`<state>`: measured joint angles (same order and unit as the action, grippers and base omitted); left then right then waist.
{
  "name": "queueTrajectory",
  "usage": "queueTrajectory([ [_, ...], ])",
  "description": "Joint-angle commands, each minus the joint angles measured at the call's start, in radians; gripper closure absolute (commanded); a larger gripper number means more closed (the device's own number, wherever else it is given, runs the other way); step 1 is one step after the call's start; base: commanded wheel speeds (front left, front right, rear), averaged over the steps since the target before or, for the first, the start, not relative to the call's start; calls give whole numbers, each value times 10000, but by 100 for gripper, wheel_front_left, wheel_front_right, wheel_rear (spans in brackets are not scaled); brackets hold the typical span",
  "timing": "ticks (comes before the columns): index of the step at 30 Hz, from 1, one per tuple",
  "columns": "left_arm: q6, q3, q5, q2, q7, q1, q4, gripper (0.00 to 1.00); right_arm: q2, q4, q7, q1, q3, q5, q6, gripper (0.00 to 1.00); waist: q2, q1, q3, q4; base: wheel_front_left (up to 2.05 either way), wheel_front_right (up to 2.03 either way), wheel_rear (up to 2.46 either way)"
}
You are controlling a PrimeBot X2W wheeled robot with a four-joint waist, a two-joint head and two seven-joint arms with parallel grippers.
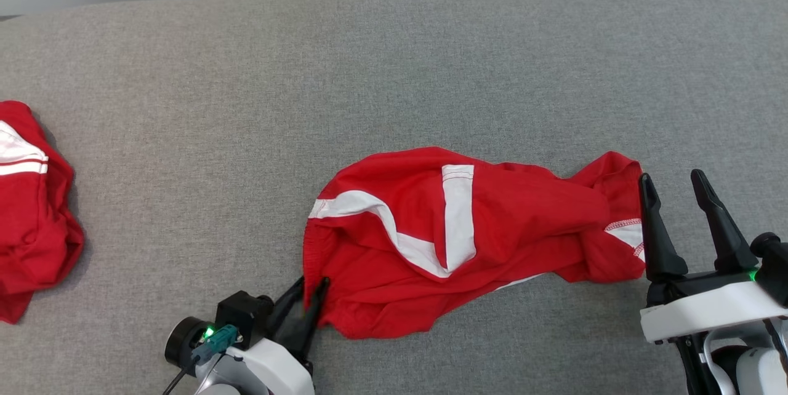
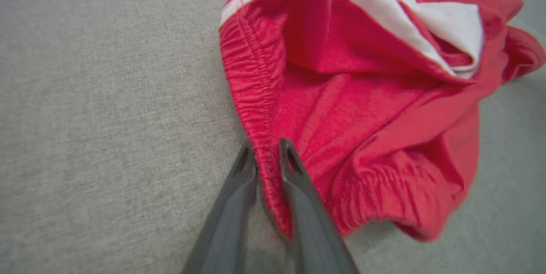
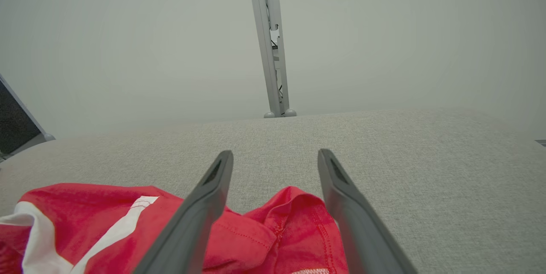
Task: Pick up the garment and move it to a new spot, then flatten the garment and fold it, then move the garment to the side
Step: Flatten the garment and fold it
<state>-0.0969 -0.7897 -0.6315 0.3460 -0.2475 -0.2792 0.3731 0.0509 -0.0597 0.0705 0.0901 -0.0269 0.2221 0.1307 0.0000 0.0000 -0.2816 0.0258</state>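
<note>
The left gripper (image 2: 266, 149) is pinching the stretchy waistband (image 2: 256, 94) of the crumpled red cloth shorts with white stripes (image 1: 492, 229), likely to pull them flat. The right gripper (image 1: 674, 181) is hanging wide open at their other end. They are lying in the middle of the grey fabric table (image 1: 246, 75).

The crumpled red cloth garment with white stripes (image 1: 492, 229) runs off the right wrist view's bottom; a second red striped cloth (image 1: 31, 216) off the head view's left

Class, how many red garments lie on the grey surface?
2. One garment lies crumpled in the middle; a second garment sits at the left edge, partly cut off.
</note>
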Motion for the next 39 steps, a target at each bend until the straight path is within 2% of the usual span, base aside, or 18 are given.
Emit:
queueTrajectory([
  [1, 48, 126, -195, -53, -39, 101, 69, 0, 26, -27, -69, -117, -22, 69, 1, 0, 0, 0, 94, -21, 0, 0, 0],
  [5, -137, 406, -286, -156, -110, 140, -135, 0, 26, 4, -86, -160, 37, 94, 1, 0, 0, 0, 248, 7, 0, 0, 0],
  [14, -1268, 2716, 526, -202, -180, 514, -2473, 0, 277, 45, -260, -298, 337, -52, 1, 0, 0, 0, 739, 71, 0, 0, 0],
  [21, -1785, 4075, 1076, 105, -183, 1050, -3365, 0, 483, 160, -406, -323, 542, -88, 1, 0, 0, 0, 958, 37, 0, 0, 0],
  [28, -1929, 4827, 1027, 550, -184, 1924, -3680, 0, 717, 453, -495, -409, 709, -60, 1, 0, 0, 0, 1224, 12, 0, 0, 0],
  [39, -1914, 4936, 826, 826, -67, 2594, -3994, 0, 826, 589, -562, -485, 683, 48, 1, 0, 0, 0, 1386, -112, 0, 0, 0],
])
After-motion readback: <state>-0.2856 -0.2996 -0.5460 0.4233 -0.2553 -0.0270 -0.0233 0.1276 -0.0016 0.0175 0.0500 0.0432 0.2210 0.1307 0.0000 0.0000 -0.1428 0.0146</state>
